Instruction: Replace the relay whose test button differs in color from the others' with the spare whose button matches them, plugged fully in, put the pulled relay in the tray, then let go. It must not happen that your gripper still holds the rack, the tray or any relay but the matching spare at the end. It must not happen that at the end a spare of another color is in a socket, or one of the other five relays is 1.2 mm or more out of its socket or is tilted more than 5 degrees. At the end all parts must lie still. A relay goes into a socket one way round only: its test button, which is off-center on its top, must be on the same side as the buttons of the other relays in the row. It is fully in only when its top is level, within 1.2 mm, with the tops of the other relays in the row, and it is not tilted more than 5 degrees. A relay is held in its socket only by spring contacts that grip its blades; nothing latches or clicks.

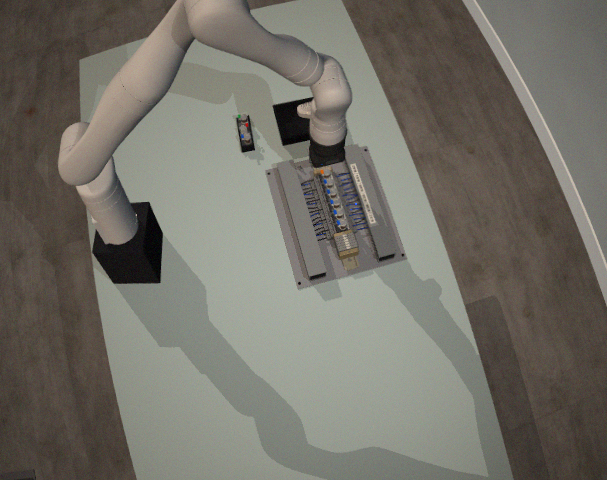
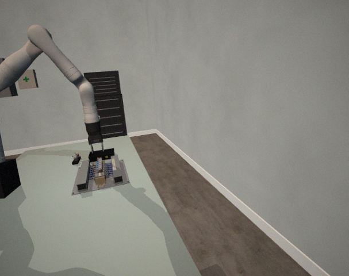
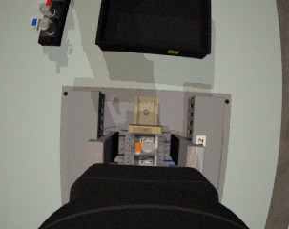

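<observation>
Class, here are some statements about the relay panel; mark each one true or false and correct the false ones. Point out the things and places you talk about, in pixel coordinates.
1. The relay with the orange button (image 1: pixel 326 172) (image 3: pixel 145 146) sits at the end of the row nearest the tray (image 1: pixel 292 122) (image 2: pixel 92 155) (image 3: pixel 154 47). True.
2. The claw (image 2: pixel 98 150) (image 3: pixel 144 143) is shut on the relay with the orange button. False: it is open, its fingers on either side.
3. The spare holder (image 1: pixel 247 146) (image 2: pixel 76 161) (image 3: pixel 50 40) stands on the panel (image 1: pixel 308 283) (image 2: pixel 75 192) (image 3: pixel 220 95). False: it stands off the panel.
4. The other relays in the row have blue buttons. True.
</observation>
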Robot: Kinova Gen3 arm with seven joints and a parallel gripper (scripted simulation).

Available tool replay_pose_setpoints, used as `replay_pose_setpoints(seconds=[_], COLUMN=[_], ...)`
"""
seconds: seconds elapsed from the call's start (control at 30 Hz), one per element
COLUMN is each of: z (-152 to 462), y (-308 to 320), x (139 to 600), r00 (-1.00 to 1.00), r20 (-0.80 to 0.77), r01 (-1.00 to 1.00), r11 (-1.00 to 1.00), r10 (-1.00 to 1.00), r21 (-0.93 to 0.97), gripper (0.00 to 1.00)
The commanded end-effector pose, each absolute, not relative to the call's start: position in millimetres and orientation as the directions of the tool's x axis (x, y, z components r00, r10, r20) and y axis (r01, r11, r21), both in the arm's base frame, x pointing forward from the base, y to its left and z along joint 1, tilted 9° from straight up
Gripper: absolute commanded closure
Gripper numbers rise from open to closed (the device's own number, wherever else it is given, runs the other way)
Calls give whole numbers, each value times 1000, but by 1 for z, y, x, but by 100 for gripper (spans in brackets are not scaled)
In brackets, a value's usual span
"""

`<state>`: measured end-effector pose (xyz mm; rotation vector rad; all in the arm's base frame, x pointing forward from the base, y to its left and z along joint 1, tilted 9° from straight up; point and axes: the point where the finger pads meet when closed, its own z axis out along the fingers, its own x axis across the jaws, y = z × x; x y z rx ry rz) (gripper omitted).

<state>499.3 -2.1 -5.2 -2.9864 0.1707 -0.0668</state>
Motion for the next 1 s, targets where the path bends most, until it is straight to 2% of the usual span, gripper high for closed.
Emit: replay_pose_setpoints(seconds=[0.0,0.97], z=[-4,0], y=[-3,-11], x=[500,500], r00=[992,992], r20=[38,38], r01=[-110,-111], r11=[-982,-982], r10=[-117,-118], r21=[-151,-151], gripper=[0,0])
